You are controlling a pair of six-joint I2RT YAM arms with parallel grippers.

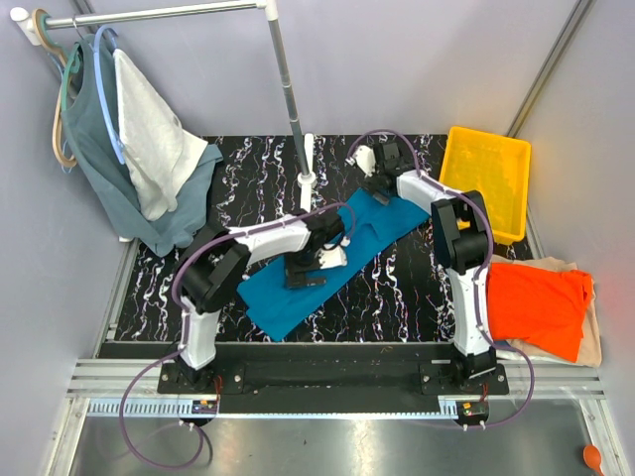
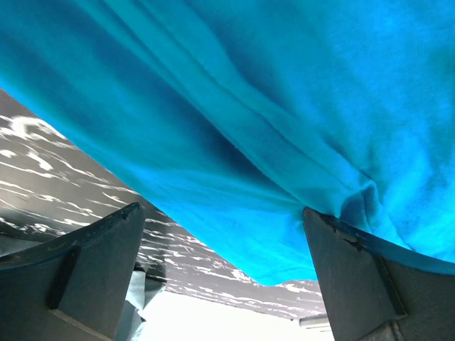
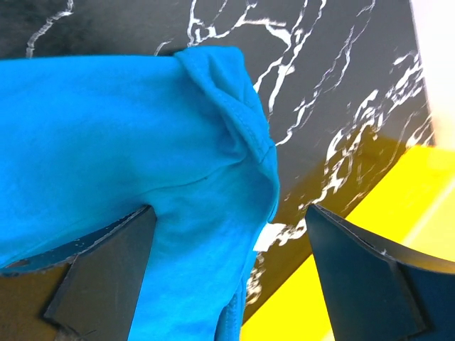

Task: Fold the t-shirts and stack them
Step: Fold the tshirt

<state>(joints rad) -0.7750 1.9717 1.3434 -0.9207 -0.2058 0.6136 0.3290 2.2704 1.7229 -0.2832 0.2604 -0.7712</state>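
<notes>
Lower right, nearest: the orange t-shirt lies on the cream t-shirt, which I judge to be the stack site. Centre: the teal t-shirt lies diagonally on the bench as a long strip, likely laid out for cross-folds. The left gripper stands jaws apart over its middle, gripping nothing. The right gripper stands jaws apart at the far sleeve corner. The yellow tray crowds that end — bare bench lies to the left.

Bright, even light from overhead. Only faint, soft shadows lie on the black marbled table, and the top view stays sharp throughout. The wrist views are softer: the dark fingers blur at the bottom edge, and a white patch below the teal-blue t-shirt blows out.
</notes>
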